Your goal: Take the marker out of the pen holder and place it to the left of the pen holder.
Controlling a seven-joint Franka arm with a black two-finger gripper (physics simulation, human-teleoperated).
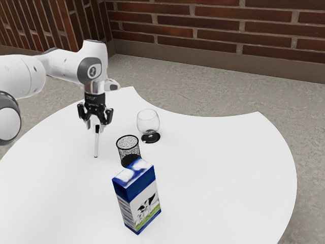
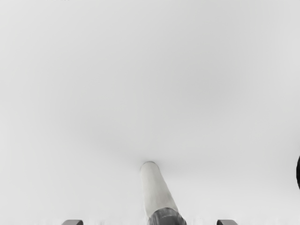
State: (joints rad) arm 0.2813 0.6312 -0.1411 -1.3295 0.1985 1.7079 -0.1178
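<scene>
Beside the pen holder (image 1: 129, 151), on the exterior view's left, the marker (image 1: 96, 143) stands between the open fingers (image 2: 73, 222) of my gripper (image 1: 96, 125).
At both sides of the marker there is some space, so the jaws are parted and grasp nothing; the step, I judge, is to leave it standing. For this, it is good to rise slowly and straight along the marker, with no turn of the wrist, because a small touch at the top could tip such a narrow thing. Its long axis is nearly vertical, with the dark end (image 1: 97, 129) up toward my hand and the pale end (image 1: 96, 155) down, seemingly on the table (image 1: 203, 168).
</scene>
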